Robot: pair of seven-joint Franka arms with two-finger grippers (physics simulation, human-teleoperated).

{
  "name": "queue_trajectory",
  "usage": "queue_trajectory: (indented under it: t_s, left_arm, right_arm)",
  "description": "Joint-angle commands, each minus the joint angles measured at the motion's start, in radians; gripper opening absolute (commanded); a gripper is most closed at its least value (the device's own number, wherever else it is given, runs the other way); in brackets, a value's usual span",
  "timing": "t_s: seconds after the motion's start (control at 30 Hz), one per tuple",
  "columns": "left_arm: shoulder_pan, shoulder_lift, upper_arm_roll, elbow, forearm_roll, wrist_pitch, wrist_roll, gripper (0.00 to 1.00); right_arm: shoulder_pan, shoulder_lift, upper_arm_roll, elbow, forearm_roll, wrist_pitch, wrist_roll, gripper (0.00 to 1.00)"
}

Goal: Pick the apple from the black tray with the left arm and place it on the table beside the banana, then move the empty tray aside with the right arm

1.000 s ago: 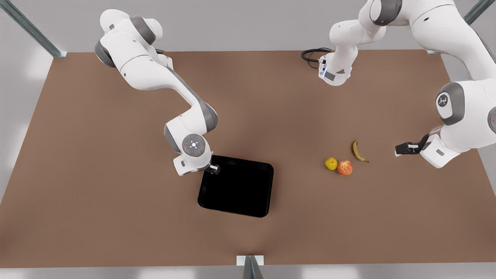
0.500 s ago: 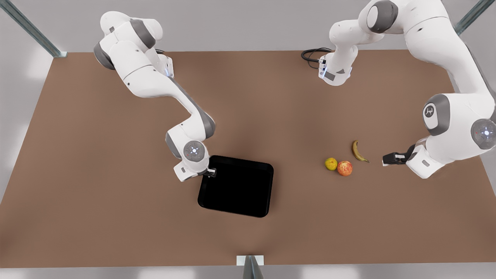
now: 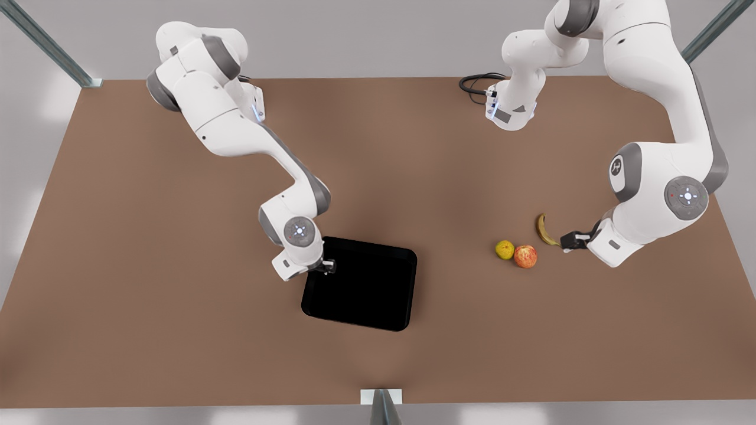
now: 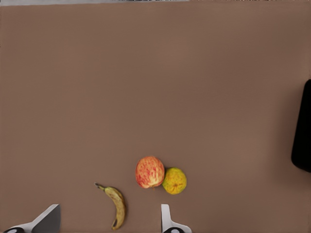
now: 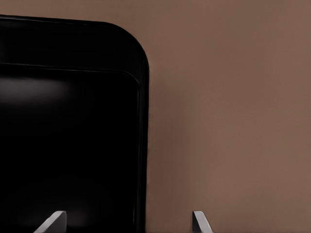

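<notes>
Brown table [image 3: 147,307] fills the scene, two white arms reaching in over it. The right arm [image 3: 236,130], on the front view's left, bends down to the black tray [image 3: 360,283], which sits empty near the table's middle. The right gripper [image 3: 328,267] hangs over the tray's left side, fingers [image 5: 54,221] spread apart, straddling the tray's raised rim in the right wrist view.

Over on the front view's right, the left arm [image 3: 655,177] curls in low, and the left gripper [image 3: 570,239] sits just beside the banana's [image 3: 545,230] lower end; its fingertips [image 4: 167,218] stand wide apart with nothing between them.

The apple [image 3: 525,256] rests on the table, well apart from the tray, touching a smaller yellow-green fruit [image 3: 504,249] and near the banana.
</notes>
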Motion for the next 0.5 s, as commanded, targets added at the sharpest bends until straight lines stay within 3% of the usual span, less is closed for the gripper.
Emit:
queue_trajectory:
  t_s: [0.0,0.47]
  left_arm:
    - [0.002,-0.003,0.000,0.001,-0.007,0.017,-0.078,1.00]
    - [-0.004,-0.009,-0.004,-0.012,0.003,-0.026,-0.013,1.00]
  right_arm:
    - [0.000,0.000,-0.003,-0.019,-0.010,0.081,-0.026,0.97]
    - [0.000,0.034,-0.019,-0.062,-0.024,0.184,-0.015,0.94]
